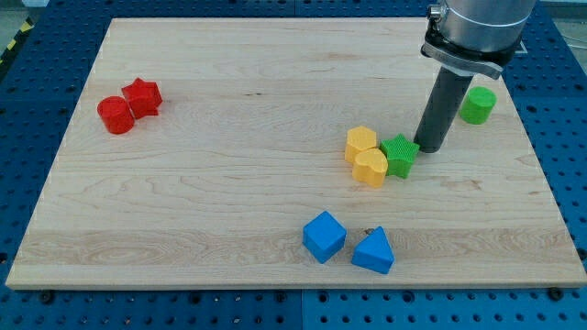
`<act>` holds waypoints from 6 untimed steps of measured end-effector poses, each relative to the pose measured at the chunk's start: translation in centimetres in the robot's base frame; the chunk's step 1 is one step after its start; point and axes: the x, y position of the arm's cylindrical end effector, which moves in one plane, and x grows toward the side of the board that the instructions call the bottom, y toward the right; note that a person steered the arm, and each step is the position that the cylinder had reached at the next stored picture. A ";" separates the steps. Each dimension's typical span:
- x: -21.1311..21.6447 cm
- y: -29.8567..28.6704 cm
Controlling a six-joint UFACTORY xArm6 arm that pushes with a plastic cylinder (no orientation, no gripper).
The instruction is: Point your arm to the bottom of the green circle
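My tip (429, 147) down on the wooden board (229, 202), just right of the green star (401, 155) and close to touching it; no jaws on this tool, only a plain dark rod, holding nothing. Green circle (477, 104) at the far right of the board, up and to the right of my tip, a clear gap between them. Left of the green star, touching it, two yellow blocks: a yellow hexagon (360, 143) farther back, a yellow heart (371, 168) nearer. Near edge: blue cube (324, 236) and blue triangle (373, 251) side by side, just apart. Far left: red circle (115, 115) and red star (142, 97) pressed together. No brands, labels or readable writing anywhere on blocks or board.
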 end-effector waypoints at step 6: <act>0.1 7.2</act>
